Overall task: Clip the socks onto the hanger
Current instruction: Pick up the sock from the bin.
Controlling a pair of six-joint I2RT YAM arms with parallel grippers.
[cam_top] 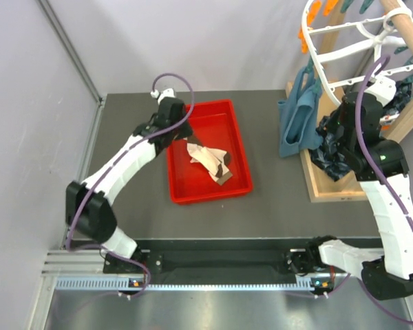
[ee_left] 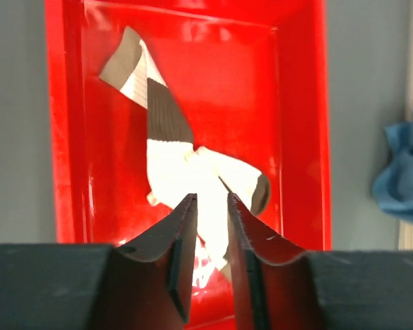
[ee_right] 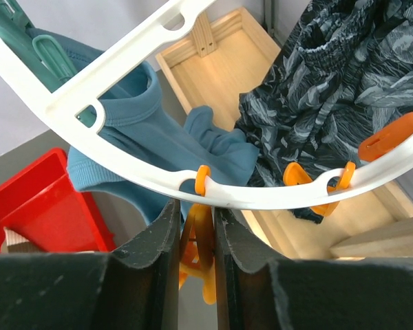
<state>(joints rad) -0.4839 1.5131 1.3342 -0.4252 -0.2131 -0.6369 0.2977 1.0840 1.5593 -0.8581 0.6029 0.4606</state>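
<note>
The socks [cam_top: 210, 161] lie in a loose pile in a red tray [cam_top: 208, 196]; they are cream with dark brown patches [ee_left: 166, 148]. My left gripper [cam_top: 185, 136] hovers over them at the tray's far end. Its jaws [ee_left: 211, 199] stand a narrow gap apart with nothing between them. The hanger [cam_top: 323, 74], a white round rack with orange and teal pegs, hangs at the far right. My right gripper [ee_right: 195, 206] is just below the hanger's rim [ee_right: 124, 172], shut on an orange peg [ee_right: 201, 237] that hangs from it.
A teal-blue cloth [cam_top: 296, 124] and a dark navy patterned fabric [cam_top: 332, 159] hang from the hanger, over a wooden base frame [cam_top: 330, 190]. A slanted wooden pole [cam_top: 406, 27] crosses the top right. A grey wall post stands at the far left.
</note>
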